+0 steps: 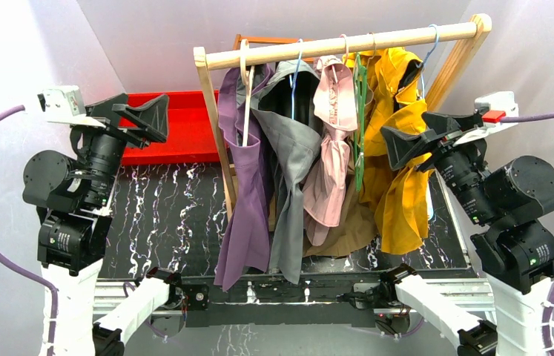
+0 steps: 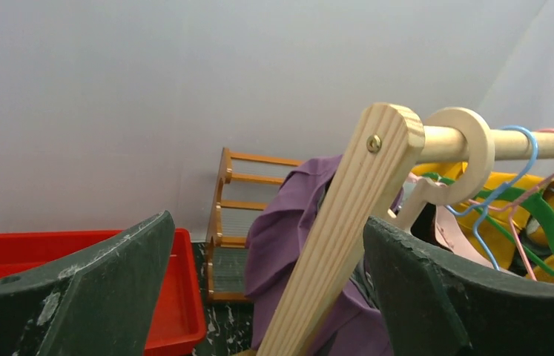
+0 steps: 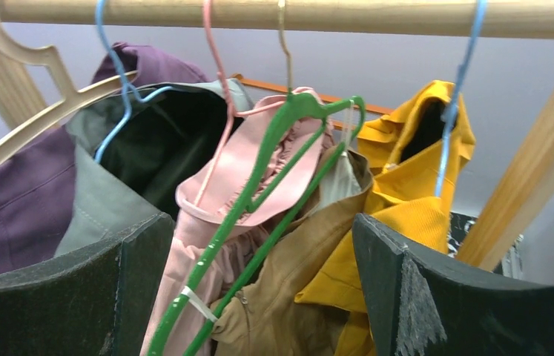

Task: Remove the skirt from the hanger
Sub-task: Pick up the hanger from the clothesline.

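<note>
white tie (image 3: 198, 302) on green hanger (image 3: 221, 230), right-wrist only

Garment colours: purple garment (image 1: 248, 208), grey garment (image 1: 296, 163), pink garment (image 1: 333, 170), yellow garment (image 1: 400, 193). Red bin (image 1: 185, 133). Black table (image 1: 170, 215), white marbled veining. Pale wooden rail (image 1: 348, 42).

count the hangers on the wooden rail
5 on the rail, left to right: beige hanger in the purple garment, blue hanger, pink hanger, green hanger, second blue hanger in the yellow garment. More could be hidden among the clothes.
</note>
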Controlling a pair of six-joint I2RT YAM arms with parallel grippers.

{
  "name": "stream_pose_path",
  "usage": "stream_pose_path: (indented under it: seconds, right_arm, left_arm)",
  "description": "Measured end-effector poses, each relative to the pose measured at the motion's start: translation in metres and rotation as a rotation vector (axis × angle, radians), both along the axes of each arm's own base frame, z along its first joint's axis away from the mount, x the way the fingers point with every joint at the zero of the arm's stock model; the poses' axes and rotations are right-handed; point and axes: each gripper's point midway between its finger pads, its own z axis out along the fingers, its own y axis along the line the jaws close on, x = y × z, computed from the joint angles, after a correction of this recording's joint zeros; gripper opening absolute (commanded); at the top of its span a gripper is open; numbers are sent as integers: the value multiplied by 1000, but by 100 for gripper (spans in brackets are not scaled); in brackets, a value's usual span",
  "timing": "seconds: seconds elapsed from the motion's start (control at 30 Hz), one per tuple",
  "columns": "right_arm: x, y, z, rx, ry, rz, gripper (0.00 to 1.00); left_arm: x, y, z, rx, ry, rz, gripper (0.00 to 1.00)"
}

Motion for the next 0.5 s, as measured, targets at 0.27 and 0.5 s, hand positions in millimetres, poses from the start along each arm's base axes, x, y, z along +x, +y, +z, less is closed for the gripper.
stream_pose_path:
  seconds: [0.27,0.5]
  right_arm:
    - [1,48,6,-4,33,238,98]
    - [12,102,5,81,136,479,98]
  left_arm:
    - [-1,-21,-19,-24,57,-123,99]
    - [-8,-44,-26,-31,85,-256,99]
